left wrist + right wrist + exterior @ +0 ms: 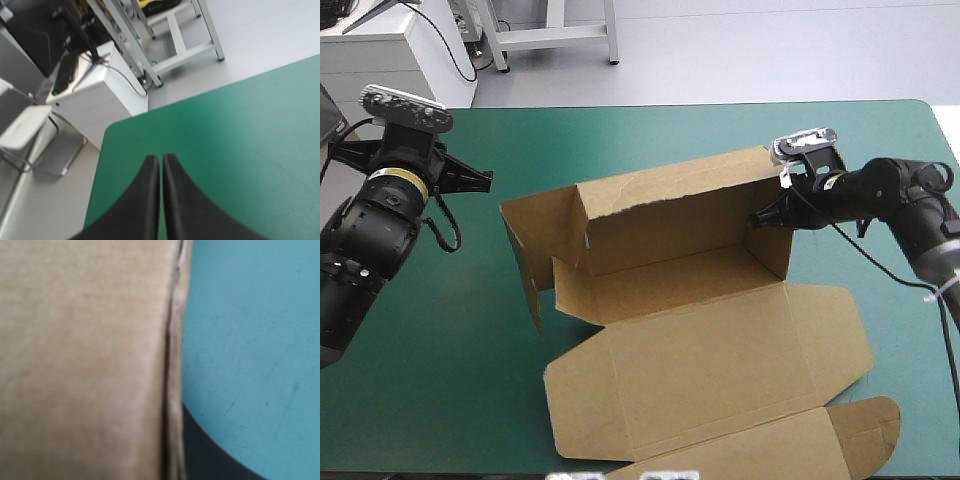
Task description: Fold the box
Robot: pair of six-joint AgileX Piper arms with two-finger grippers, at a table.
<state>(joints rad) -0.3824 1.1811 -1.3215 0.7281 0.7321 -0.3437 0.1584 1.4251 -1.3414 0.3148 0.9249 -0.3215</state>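
Black fingers (145, 210) of the left gripper (485, 180) meet in one point, hovering over bare teal-green cover (440, 390) near the table's left edge, well apart from the board. One brown box (700, 340) lies mid-table. Its long axis runs left to right, with the right end a little farther away. The back wall and left flap stand up, and the lid lies flat toward the near edge. At the box's right end, the right gripper (761, 218) clamps the upright wall, one finger (200, 455) showing beside the board's edge.

Bare teal-green cover (460, 350) left of box (705, 345)
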